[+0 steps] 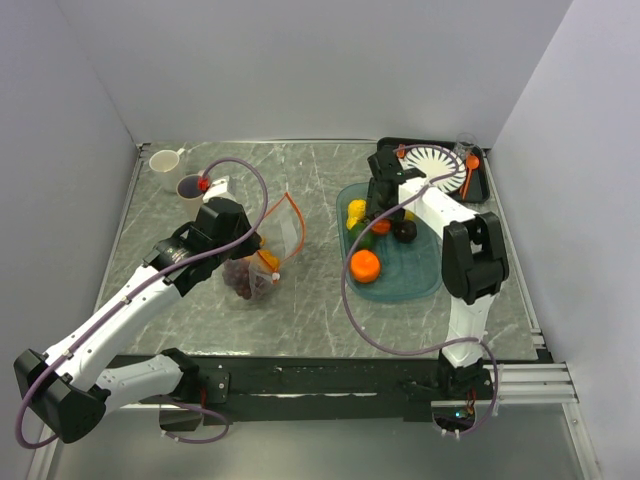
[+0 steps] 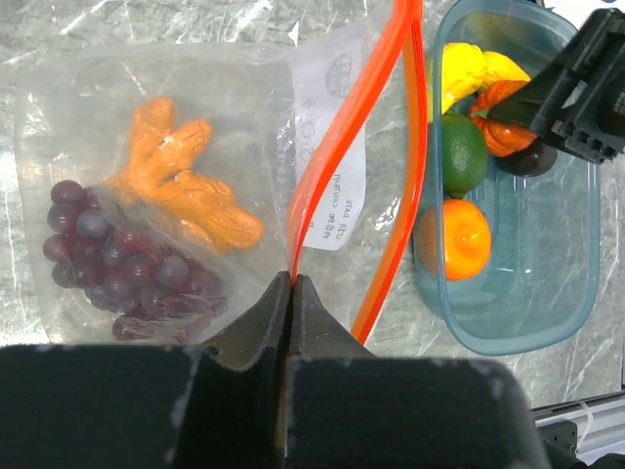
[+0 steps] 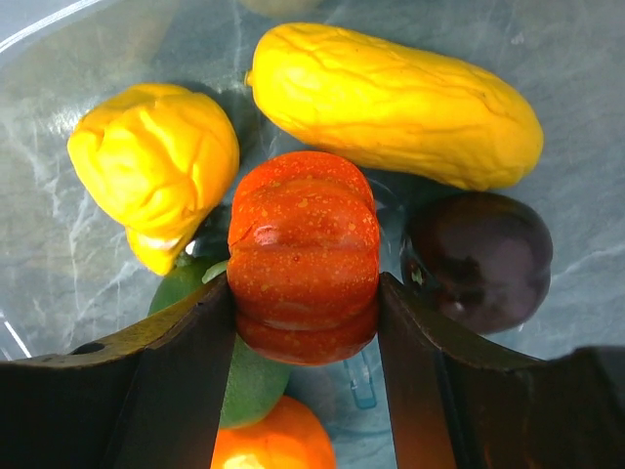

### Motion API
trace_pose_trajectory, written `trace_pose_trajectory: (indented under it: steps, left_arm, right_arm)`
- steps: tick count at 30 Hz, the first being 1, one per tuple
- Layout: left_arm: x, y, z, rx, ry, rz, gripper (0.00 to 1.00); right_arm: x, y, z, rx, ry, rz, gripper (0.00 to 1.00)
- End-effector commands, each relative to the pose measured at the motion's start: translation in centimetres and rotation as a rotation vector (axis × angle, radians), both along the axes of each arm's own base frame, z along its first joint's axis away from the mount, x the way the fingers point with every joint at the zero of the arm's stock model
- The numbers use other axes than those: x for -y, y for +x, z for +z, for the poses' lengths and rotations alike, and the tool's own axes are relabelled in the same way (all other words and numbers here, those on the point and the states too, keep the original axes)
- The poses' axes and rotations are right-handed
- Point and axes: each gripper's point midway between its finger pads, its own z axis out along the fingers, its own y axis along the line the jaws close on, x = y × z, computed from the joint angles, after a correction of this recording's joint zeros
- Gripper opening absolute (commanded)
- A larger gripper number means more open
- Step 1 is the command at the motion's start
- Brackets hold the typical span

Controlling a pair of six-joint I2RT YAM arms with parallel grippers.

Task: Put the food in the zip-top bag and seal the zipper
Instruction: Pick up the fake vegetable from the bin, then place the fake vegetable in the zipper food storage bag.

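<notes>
Pinching the zipper (image 2: 417, 147) right at its fingertips, the left gripper (image 2: 291, 285) has both fingers pressed together on the orange-red strip, with no gap between them. From that pinch the strip splits into two bands that spread apart and run away from the hand, so the mouth of the zip-top bag (image 2: 225, 98) stands open. The clear bag hangs down from the pinch just beyond the fingers and off to one side of them. Inside it, nearest the hand, sits the dark purple grape bunch (image 2: 127, 269). An orange knobbly piece (image 2: 186, 191) lies touching the bunch on its far side, and a white label (image 2: 342, 205) shows by the strip.

On the other side of the strip is the teal tray (image 2: 547, 264), where the rest of the food lies. The right gripper (image 3: 305, 283) reaches down into it, its two fingers set flat against opposite flanks of a ribbed red-orange piece (image 3: 305, 256), clamping it between them. Whether the piece has left the tray floor cannot be told. Closest under that hand are an orange (image 3: 273, 445) and a green piece (image 3: 252, 386), the green one partly beneath the clamped piece. Beside the fingers lie a dark plum (image 3: 479, 259) on one side and a lumpy yellow piece (image 3: 156, 171) on the other. Farthest ahead rests a long yellow piece (image 3: 391, 103).
</notes>
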Motion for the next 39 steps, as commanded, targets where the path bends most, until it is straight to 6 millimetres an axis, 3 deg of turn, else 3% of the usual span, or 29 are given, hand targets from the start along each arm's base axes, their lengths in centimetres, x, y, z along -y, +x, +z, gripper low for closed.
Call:
trace_pose_trajectory:
  steps: [1, 9, 13, 19, 23, 28, 34, 39]
  left_arm:
    - [0.4, 0.5, 2.1, 0.053, -0.034, -0.007, 0.01]
    - [0.5, 0.5, 1.8, 0.048, -0.033, -0.013, 0.01]
    - [0.5, 0.6, 1.9, 0.052, -0.035, -0.013, 0.01]
    - [0.6, 0.6, 1.8, 0.05, -0.032, -0.014, 0.01]
    - [0.7, 0.7, 1.8, 0.048, -0.039, -0.018, 0.01]
    - [0.9, 0.7, 1.6, 0.043, -0.042, -0.021, 0.01]
    - [0.9, 0.6, 1.5, 0.037, -0.045, -0.021, 0.01]
    - [0.7, 0.5, 1.7, 0.045, -0.046, -0.018, 0.01]
  right_arm:
    - [-0.1, -0.6, 3.9, 0.092, 0.065, -0.01, 0.34]
    - [-1.1, -2.7, 7.5, 0.178, 0.19, 0.018, 0.32]
    - [-2.3, -3.7, 8.5, 0.194, 0.259, 0.053, 0.31]
    - [-4.7, -5.2, 11.9, 0.243, 0.397, 0.138, 0.3]
    - [-7.3, -6.7, 14.3, 0.281, 0.514, 0.208, 0.31]
    - [-11.9, -8.8, 16.8, 0.316, 0.638, 0.325, 0.32]
    - [-17.7, -11.4, 18.2, 0.301, 0.698, 0.468, 0.33]
    - [-20.3, -12.1, 17.8, 0.267, 0.699, 0.521, 0.34]
